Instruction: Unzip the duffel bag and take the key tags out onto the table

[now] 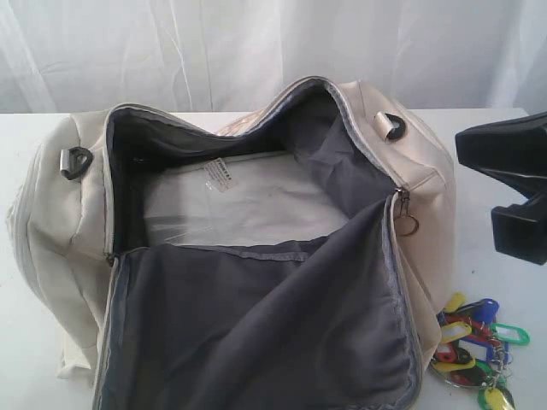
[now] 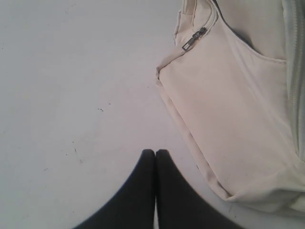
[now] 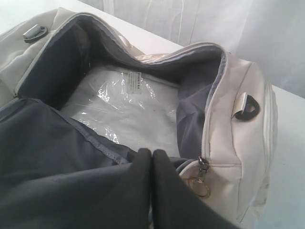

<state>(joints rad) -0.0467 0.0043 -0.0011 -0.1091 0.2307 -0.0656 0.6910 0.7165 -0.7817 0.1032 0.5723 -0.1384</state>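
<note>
The tags (image 1: pixel 474 350) lay nearest on the surface (image 2: pixel 47 71), just beside the open bag (image 1: pixel 427 196), so the task seemed done, and the right claw (image 3: pixel 151 157) and left claw (image 2: pixel 155 155), both clenched and empty beside the bag, should draw away slowly without catching its fabric.

You can see one printed label (image 3: pixel 136 82) on the clear plastic (image 3: pixel 143 121) inside the bag (image 3: pixel 248 143); its lettering is too blurred to read.
</note>
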